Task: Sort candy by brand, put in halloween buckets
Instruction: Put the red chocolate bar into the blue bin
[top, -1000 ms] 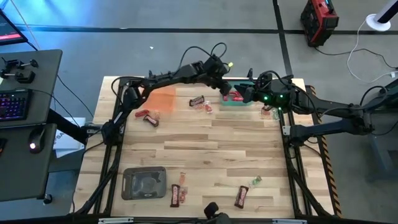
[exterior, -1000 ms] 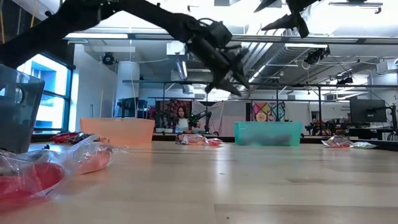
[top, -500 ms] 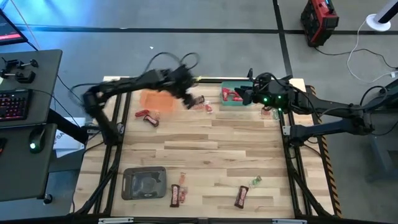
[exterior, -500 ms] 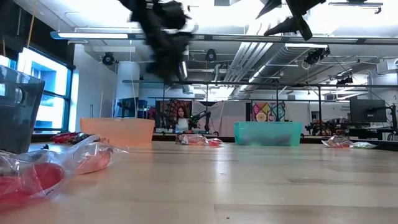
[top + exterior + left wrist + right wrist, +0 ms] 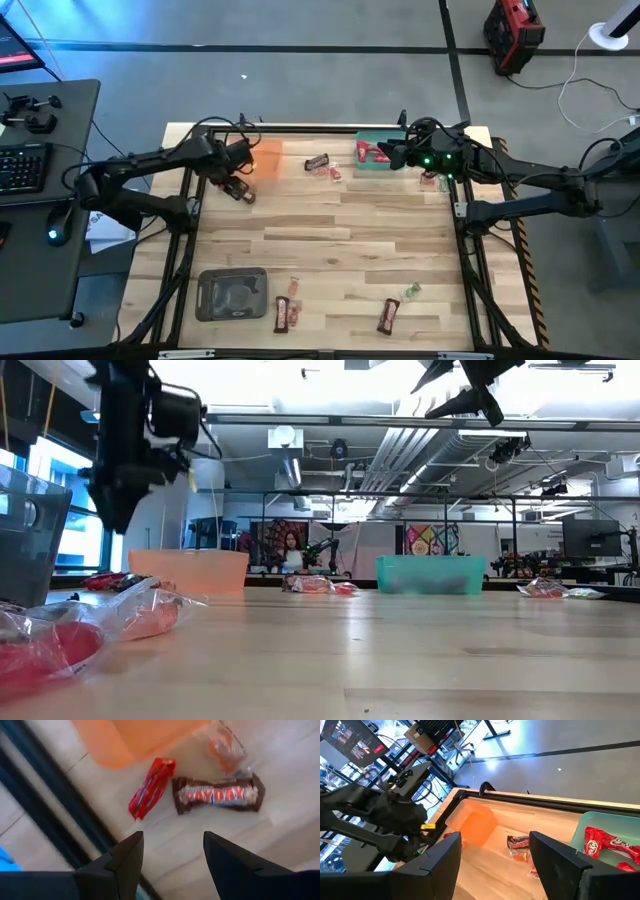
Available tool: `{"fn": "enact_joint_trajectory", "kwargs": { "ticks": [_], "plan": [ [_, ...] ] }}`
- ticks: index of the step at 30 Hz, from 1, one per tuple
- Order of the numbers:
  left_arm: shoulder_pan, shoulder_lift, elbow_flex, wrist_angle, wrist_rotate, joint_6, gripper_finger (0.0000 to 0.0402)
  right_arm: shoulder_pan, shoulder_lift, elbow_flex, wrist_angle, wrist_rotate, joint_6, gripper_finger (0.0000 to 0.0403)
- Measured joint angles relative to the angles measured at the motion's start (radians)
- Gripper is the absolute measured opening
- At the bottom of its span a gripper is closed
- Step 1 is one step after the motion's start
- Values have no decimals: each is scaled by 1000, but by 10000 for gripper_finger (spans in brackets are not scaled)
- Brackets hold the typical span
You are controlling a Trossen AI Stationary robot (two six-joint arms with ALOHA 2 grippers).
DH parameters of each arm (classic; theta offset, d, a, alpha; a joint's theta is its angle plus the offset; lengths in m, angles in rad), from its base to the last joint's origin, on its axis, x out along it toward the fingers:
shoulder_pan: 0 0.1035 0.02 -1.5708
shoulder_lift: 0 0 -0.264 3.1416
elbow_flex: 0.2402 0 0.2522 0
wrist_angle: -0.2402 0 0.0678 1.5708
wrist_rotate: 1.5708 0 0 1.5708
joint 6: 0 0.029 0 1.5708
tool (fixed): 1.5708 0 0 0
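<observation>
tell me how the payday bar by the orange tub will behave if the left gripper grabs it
The PayDay bar lies flat, so it probably won't roll. Its glossy, crinkled wrapper may slip or crumple between the fingers. It looks small and likely light, so the open left gripper could nudge it toward the red candy.

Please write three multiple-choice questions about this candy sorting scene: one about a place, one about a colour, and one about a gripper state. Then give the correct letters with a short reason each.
1. Where is the dark grey tub?
A. near table edge, left side
B. beside the green tub
C. under the right arm

2. What colour is the tub next to the left gripper?
A. green
B. orange
C. blue

3. How are the left gripper's fingers?
A. shut on a candy
B. shut, empty
C. open

Answers:
1 A, the high view shows it alone at the near left.
2 B, it is translucent orange.
3 C, the left wrist view shows a clear gap above the brown bar and red candy.
</observation>
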Motion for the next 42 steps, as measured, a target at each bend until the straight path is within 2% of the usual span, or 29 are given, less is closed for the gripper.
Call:
{"fn": "enact_joint_trajectory", "kwargs": {
  "ticks": [4,10,14,17,20,24,27,30,33,42],
  "plan": [
    [37,3,-72,111,26,-16,197,0,0,0,-1,0,1,227],
    [68,2,-96,112,11,-33,197,0,0,0,-3,0,7,227],
    [33,-20,-97,161,162,-14,197,0,0,0,-3,0,7,227],
    [-35,-62,-97,257,287,-64,197,0,0,0,-8,0,7,227],
    [-132,-103,-97,379,330,-149,197,0,0,0,-10,0,7,227],
    [-240,-113,-97,452,313,-209,197,0,0,0,-10,0,7,227],
    [-259,-114,-94,341,240,-193,197,0,0,0,-11,0,7,227],
    [-223,-119,-87,146,79,-198,197,0,0,0,-11,0,7,227],
    [-160,-116,-87,19,-14,-197,197,0,0,0,-12,0,7,227],
    [21,-39,-87,57,-38,-127,197,0,0,0,-27,0,7,227]
  ]
}}
